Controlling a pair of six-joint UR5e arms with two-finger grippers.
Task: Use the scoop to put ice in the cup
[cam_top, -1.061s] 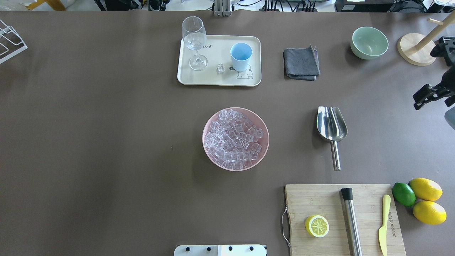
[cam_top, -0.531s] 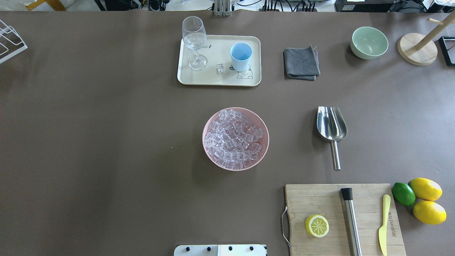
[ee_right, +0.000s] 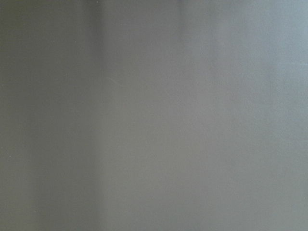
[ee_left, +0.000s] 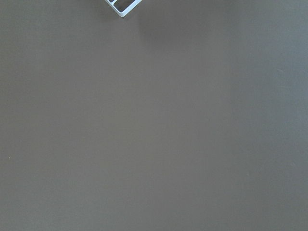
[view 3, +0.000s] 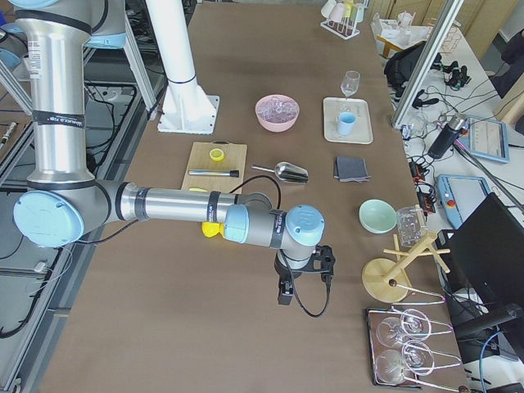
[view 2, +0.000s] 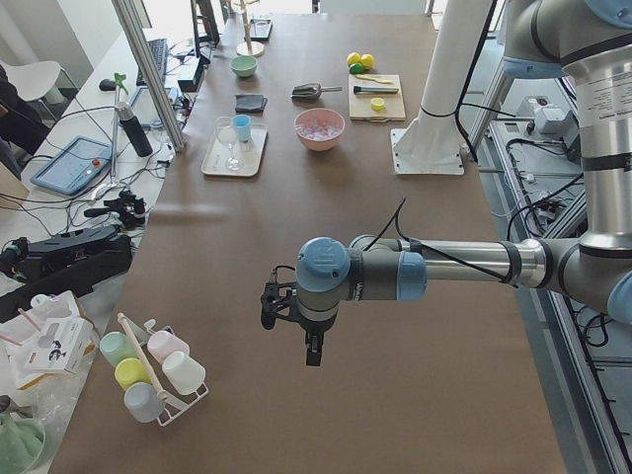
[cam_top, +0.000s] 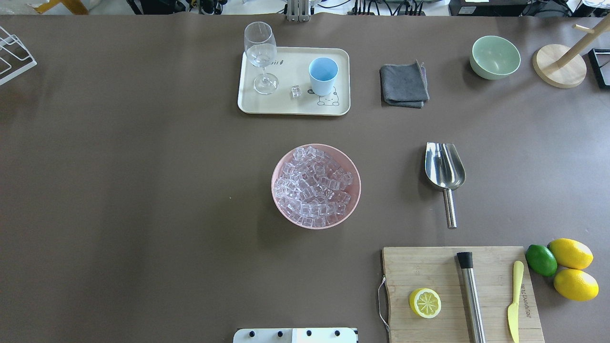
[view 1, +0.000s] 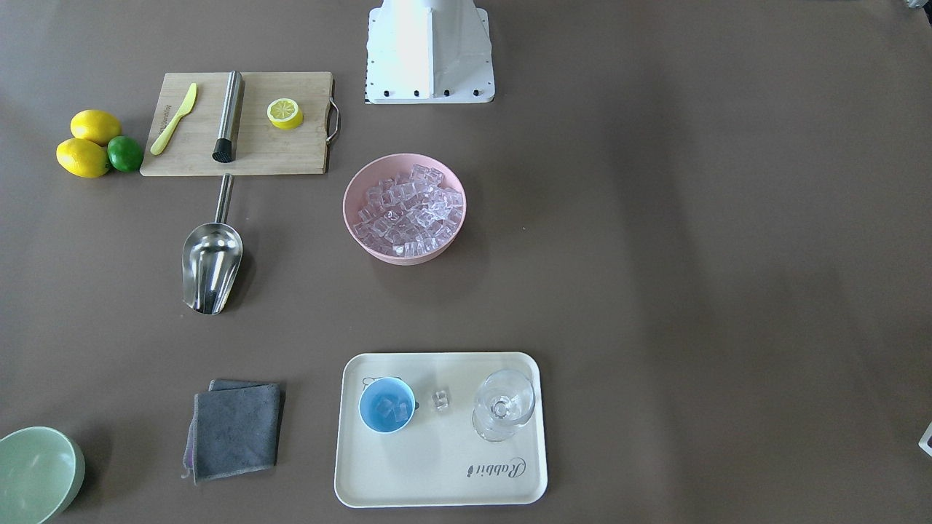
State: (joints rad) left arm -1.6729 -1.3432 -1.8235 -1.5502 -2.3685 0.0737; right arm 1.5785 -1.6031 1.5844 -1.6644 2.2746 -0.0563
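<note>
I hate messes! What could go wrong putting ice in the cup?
The cup is small, and one ice cube already lies on the tray beside it, so more could miss. The wine glass stands close by; the scoop might knock it. The pink bowl is heaped with ice; digging may spill some.

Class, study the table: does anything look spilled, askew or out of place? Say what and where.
One clear ice cube lies loose on the cream tray, between the small light-blue cup and the clear stemmed glass. It looks spilled: the other cubes sit in the cup or the pink bowl.
</note>
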